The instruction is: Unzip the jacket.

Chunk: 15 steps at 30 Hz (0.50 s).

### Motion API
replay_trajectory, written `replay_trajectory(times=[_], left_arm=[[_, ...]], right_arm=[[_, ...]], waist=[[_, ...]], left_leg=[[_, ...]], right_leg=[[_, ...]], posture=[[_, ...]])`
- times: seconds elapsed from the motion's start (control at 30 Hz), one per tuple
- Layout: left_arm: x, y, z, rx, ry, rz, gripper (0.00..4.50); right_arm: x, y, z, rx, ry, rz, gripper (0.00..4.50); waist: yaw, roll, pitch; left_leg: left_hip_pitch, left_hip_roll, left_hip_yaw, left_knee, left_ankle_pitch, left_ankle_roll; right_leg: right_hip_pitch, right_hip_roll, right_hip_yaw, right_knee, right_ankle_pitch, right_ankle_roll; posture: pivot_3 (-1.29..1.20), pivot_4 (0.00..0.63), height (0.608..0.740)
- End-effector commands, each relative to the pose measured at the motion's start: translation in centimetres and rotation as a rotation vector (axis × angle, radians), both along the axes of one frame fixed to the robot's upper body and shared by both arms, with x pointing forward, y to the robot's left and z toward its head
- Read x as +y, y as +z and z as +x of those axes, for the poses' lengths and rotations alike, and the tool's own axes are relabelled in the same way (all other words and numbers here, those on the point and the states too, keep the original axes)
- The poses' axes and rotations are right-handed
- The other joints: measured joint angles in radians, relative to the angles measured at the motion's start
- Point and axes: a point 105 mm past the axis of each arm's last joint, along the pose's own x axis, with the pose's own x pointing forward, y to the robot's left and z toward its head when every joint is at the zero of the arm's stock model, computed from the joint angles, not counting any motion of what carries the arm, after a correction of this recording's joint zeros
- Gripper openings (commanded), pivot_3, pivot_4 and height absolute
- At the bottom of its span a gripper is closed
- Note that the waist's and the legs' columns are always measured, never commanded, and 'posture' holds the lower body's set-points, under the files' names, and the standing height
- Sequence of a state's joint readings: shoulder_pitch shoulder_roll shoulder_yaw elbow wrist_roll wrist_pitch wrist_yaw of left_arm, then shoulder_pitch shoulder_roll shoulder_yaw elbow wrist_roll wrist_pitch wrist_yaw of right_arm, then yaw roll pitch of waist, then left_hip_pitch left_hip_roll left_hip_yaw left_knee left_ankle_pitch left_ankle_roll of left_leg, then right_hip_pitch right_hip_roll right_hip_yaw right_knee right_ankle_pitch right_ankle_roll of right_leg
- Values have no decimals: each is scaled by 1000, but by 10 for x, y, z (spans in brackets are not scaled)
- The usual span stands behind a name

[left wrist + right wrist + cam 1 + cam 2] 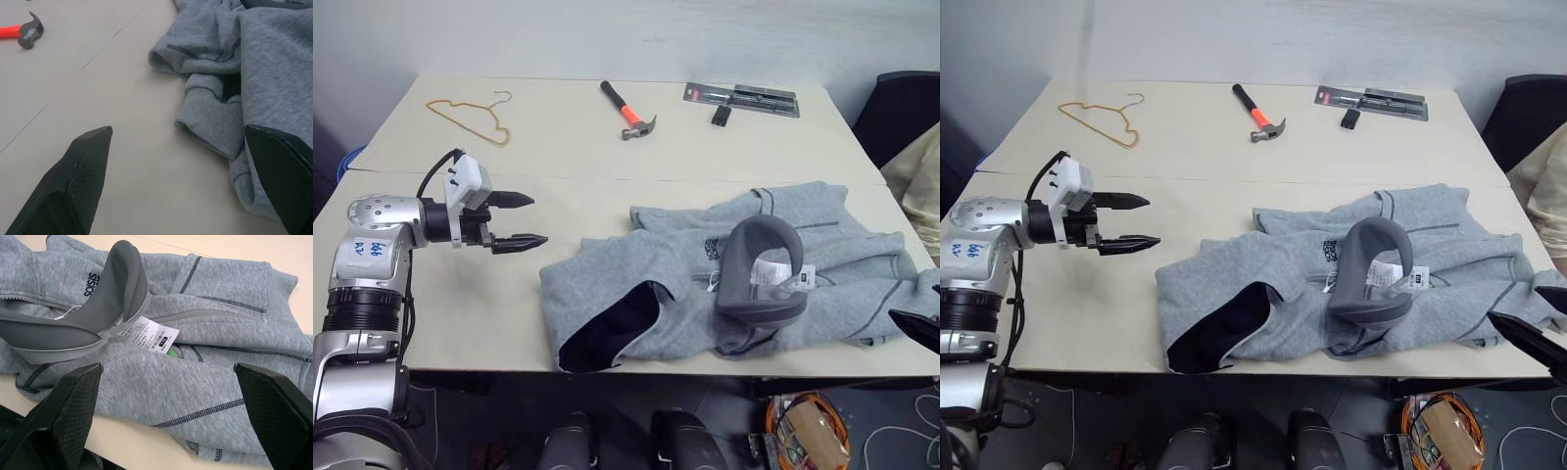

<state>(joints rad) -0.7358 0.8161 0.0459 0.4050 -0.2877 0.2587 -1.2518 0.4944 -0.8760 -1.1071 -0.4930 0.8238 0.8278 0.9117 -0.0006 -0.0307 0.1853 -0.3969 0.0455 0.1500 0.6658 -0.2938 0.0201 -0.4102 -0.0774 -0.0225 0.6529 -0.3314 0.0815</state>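
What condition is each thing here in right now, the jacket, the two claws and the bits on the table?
jacket: lying crumpled on the table, zipper closed as far as it shows, collar standing up, tag out.
left claw: open, hovering beside the jacket, holding nothing.
right claw: open, over the jacket, empty.
hammer: lying flat, untouched.
hanger: lying flat.
tool pack: lying flat at the far edge.

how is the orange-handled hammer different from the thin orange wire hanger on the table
The orange-handled hammer is short and solid, with a grey metal head; the thin orange wire hanger is an open outline with a hook. The hammer lies near the table's far middle, the hanger toward its left. Both lie flat beyond the seam, apart from the grey fleece jacket.
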Motion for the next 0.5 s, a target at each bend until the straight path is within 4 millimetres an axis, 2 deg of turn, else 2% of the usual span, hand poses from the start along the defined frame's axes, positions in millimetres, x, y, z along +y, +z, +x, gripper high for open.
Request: replay_trajectory(times=[0.03, 0.5], left_arm=[[0, 6, -4, -36, -22, 49, 4491], [-8, 7, -5, -24, -41, 34, 4491]], right_arm=[[2, 5, 3, -15, 14, -27, 4500], [5, 10, 5, -48, 5, -50, 4500]], waist=[[-1, 0, 0], [-1, 0, 0]], left_leg=[[0, 0, 0, 0, 0, 0], [0, 0, 0, 0, 0, 0]], right_leg=[[0, 0, 0, 0, 0, 0], [0, 0, 0, 0, 0, 0]], posture=[[0, 150, 740], [0, 150, 740]])
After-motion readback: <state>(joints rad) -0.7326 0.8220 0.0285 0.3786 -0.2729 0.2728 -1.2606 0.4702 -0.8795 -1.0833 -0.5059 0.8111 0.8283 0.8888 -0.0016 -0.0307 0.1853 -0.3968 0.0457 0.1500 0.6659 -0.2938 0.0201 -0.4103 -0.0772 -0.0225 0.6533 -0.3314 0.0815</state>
